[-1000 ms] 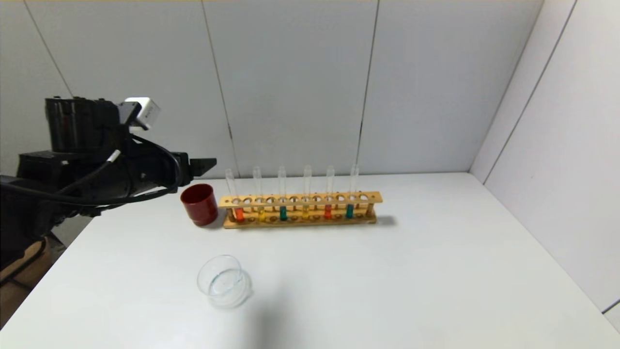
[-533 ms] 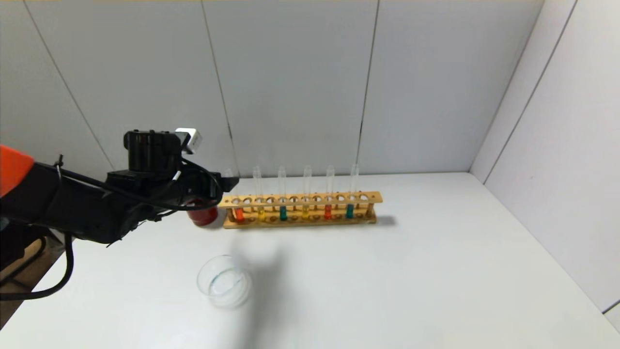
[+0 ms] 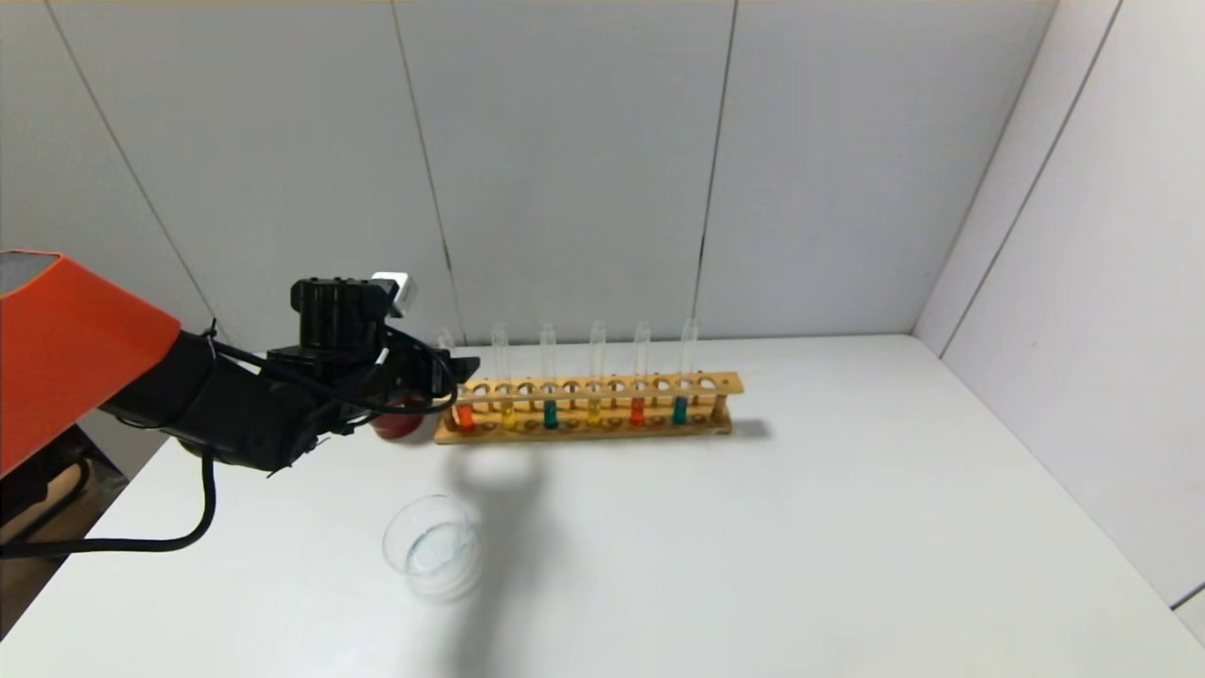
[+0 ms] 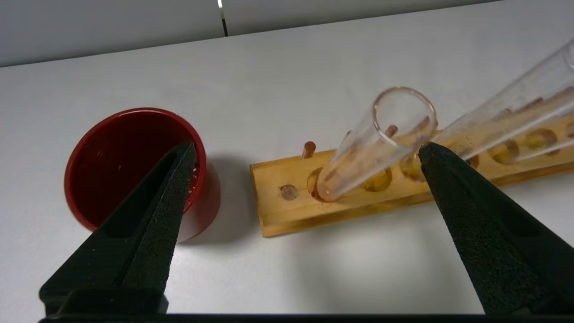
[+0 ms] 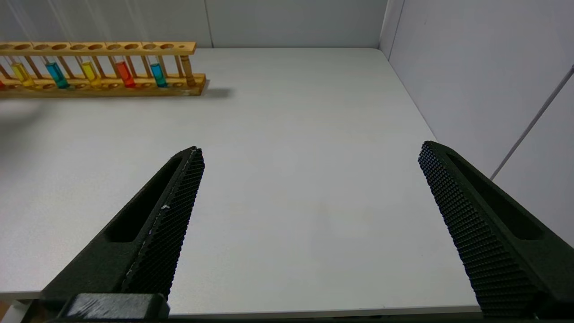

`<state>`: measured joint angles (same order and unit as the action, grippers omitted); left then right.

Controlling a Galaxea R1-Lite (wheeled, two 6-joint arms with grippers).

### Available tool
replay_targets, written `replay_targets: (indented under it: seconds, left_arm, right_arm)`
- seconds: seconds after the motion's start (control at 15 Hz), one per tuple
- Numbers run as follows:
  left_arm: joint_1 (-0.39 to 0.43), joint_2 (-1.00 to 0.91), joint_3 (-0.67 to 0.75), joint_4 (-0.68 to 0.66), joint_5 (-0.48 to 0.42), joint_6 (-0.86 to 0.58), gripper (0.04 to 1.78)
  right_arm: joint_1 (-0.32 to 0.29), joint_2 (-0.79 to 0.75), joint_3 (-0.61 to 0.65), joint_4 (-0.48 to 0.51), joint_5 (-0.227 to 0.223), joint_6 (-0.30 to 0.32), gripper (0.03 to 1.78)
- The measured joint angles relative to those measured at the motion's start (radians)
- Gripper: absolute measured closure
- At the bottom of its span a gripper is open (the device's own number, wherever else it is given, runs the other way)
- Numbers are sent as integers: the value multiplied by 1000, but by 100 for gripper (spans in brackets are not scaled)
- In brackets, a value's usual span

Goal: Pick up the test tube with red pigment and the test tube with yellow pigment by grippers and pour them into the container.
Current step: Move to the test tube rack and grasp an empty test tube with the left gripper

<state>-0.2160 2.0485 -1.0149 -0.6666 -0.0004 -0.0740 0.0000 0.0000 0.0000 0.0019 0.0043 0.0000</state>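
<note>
Head view: the left gripper (image 3: 452,369) hangs at the left end of the wooden rack (image 3: 602,384), level with the upper part of the test tube with red pigment (image 3: 456,381), which stands in the rack's end hole. The test tube with yellow pigment (image 3: 505,377) stands 2 places to the right. The container (image 3: 435,546) sits near the front of the table (image 3: 800,527), well apart from the rack, and a dark red cup (image 3: 400,426) is partly hidden behind the arm.

Left wrist view: the fingers are spread wide and grasp nothing. The red tube's open mouth lies between them, closer to 1 fingertip (image 4: 432,154); whether that tip touches the glass is hard to tell.

Right wrist view: the right gripper (image 5: 309,154) is spread wide and empty, parked over bare table far from the rack.

The step in hand looks like the approach to the 1st pick. Next, the tube probably needs centring between the fingers before they close and lift straight up.
</note>
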Motion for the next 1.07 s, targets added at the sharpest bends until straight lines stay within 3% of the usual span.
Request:
replay_targets:
  seconds: [0.33, 0.47, 0.67, 0.93, 1.07]
  left_arm:
    - [-5, 57, -48, 2, -1, -24, 9]
    - [-10, 67, -53, 4, -1, -23, 20]
    - [-21, 77, -57, 3, -1, -23, 56]
    - [-25, 84, -56, 3, 0, -23, 130]
    - [-24, 87, -56, 3, 0, -23, 150]
  right_arm:
    - [0, 0, 0, 0, 0, 0, 6]
    - [0, 0, 0, 0, 0, 0, 6]
    - [0, 0, 0, 0, 0, 0, 6]
    - [0, 0, 0, 0, 0, 0, 6]
    - [0, 0, 0, 0, 0, 0, 6]
